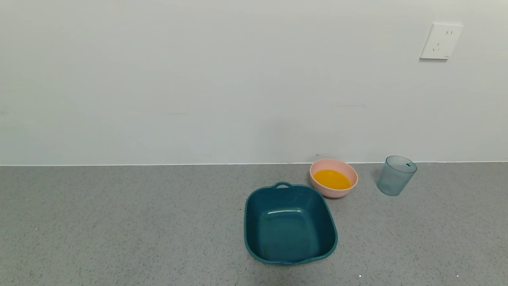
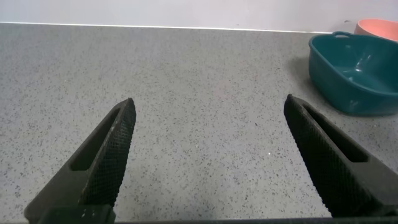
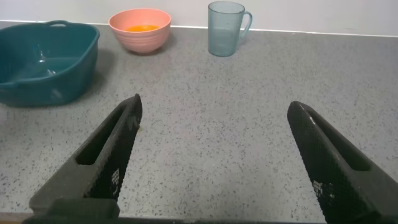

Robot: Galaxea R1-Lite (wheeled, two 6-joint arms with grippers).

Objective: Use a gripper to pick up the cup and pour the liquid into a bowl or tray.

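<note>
The translucent blue-grey cup [image 1: 395, 175] stands upright near the wall at the right, looking empty; it also shows in the right wrist view [image 3: 225, 28]. The pale pink bowl [image 1: 334, 192] to its left holds the orange liquid [image 1: 332, 179]; the bowl shows in the right wrist view [image 3: 140, 34] and at the edge of the left wrist view [image 2: 378, 27]. My right gripper [image 3: 213, 106] is open and empty, well short of the cup. My left gripper [image 2: 208, 102] is open and empty over bare counter. Neither gripper shows in the head view.
A dark teal square tub [image 1: 289, 254] with handles sits empty in front of the pink bowl; it shows in both wrist views [image 2: 354, 81] [image 3: 37, 87]. A white wall with a socket [image 1: 440, 41] backs the grey speckled counter [image 1: 119, 222].
</note>
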